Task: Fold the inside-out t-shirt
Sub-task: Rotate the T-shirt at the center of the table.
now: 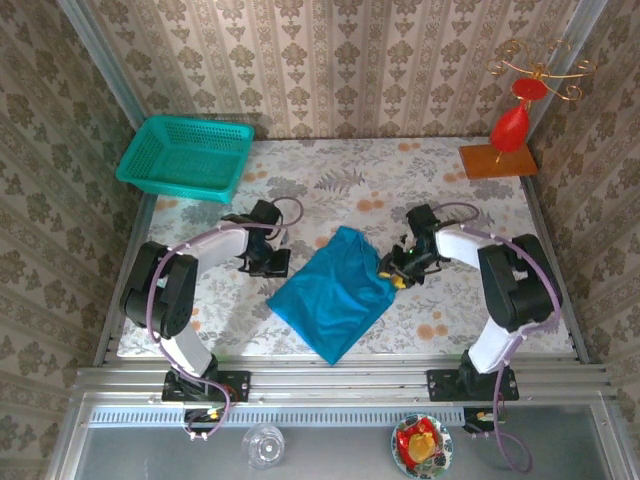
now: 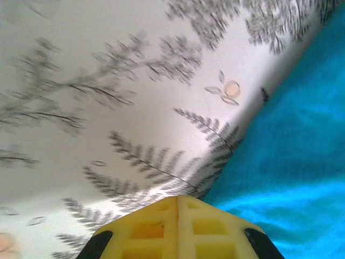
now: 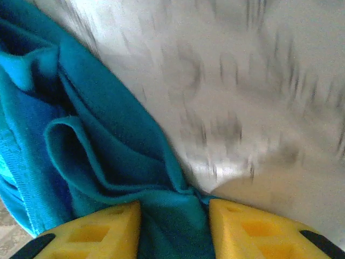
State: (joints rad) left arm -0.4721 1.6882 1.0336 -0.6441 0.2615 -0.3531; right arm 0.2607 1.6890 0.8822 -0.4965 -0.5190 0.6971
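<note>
The inside-out t-shirt (image 1: 335, 290) is a bright blue bundle lying roughly diamond-shaped in the middle of the floral tablecloth. My left gripper (image 1: 272, 262) sits just off its left edge, low over the cloth. In the left wrist view the left gripper (image 2: 178, 202) has its yellow fingers pressed together with nothing between them, and the t-shirt (image 2: 291, 140) lies to their right. My right gripper (image 1: 392, 270) is at the shirt's right corner. In the right wrist view the right gripper (image 3: 173, 208) is part open, with a bunched fold of the t-shirt (image 3: 108, 124) between its yellow fingers.
A teal mesh basket (image 1: 185, 157) stands at the back left corner. A red ornament on a wooden base (image 1: 510, 130) stands at the back right. Patterned walls close in the table (image 1: 330, 180) on three sides.
</note>
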